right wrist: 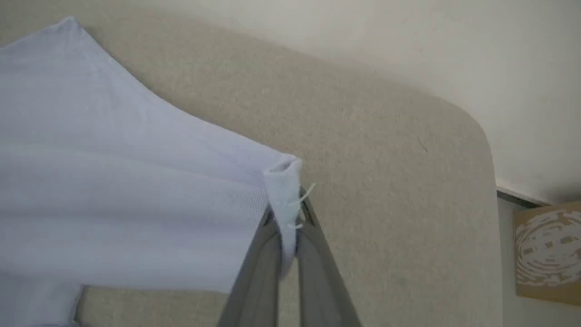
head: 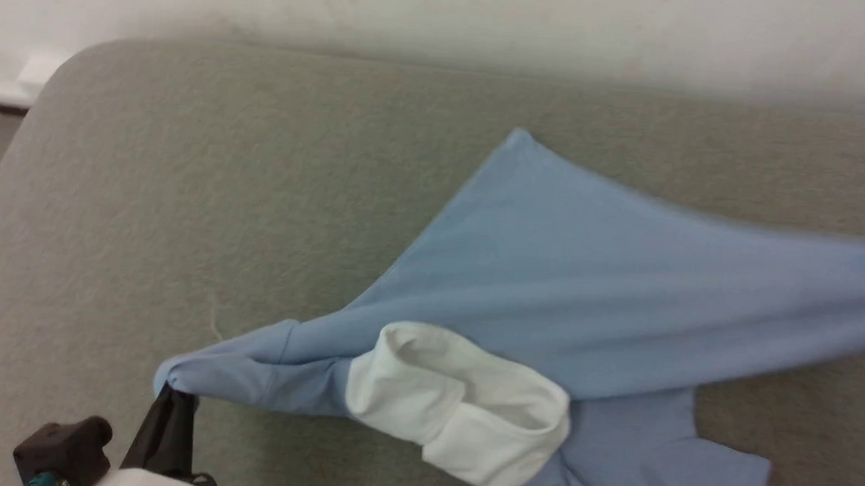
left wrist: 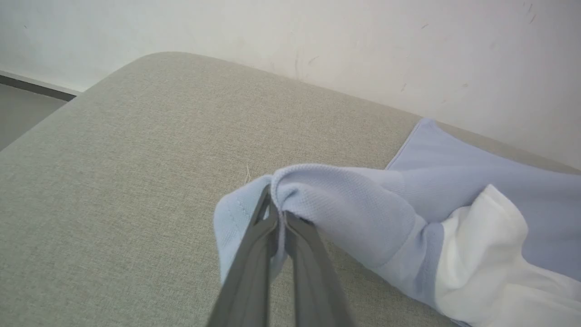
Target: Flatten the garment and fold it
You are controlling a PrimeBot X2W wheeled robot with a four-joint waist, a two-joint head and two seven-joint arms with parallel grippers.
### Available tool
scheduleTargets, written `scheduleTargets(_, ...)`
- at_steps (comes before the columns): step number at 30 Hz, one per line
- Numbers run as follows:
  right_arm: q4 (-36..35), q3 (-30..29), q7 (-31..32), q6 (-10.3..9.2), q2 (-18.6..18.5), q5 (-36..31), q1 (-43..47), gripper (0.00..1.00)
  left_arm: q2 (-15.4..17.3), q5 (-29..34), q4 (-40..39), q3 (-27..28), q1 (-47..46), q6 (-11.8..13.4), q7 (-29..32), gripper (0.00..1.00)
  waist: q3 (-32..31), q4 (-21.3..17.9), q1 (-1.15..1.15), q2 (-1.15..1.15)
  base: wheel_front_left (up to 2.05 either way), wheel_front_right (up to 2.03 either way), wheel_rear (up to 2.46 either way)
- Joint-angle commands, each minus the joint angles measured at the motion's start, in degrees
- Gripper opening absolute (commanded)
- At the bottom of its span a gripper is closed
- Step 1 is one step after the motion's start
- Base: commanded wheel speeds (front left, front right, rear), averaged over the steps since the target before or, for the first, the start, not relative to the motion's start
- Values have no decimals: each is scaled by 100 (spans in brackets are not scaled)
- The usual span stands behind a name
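Observation:
The garment (head: 564, 279), a light blue polo shirt with a white collar (head: 461, 404), is stretched across the grey padded table (head: 182, 208), partly lifted and twisted. My left gripper (head: 171, 391) is shut on a bunched blue corner at the shirt's left end, seen close in the left wrist view as the garment (left wrist: 345, 204) pinched between the dark fingers of the left gripper (left wrist: 279, 215). In the right wrist view my right gripper (right wrist: 287, 218) is shut on another corner of the garment (right wrist: 113, 190), with a loose white thread at the tips. One sleeve (head: 687, 464) lies flat at lower right.
A white wall (head: 444, 14) runs behind the table. The table's rounded far-left corner (head: 79, 61) drops to the floor. A brown cardboard box (right wrist: 547, 252) stands beyond the table's right edge in the right wrist view.

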Motion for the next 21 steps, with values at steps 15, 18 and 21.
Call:
scheduleTargets(15,-2413,-1689,1418,-10,3328,-406,4881,0,176,-233,-6,382,594,235,92,0,-547,-1589,1,0,0,0,0)
scheduleTargets(18,-2425,-1720,1666,-10,3756,-356,5158,16,174,-271,78,405,562,213,82,0,-492,-1575,1,0,0,0,0)
scheduleTargets(21,-2564,-1716,1563,-10,3882,-228,5113,100,168,-295,140,418,537,191,56,0,-436,-1557,1,0,0,0,0)
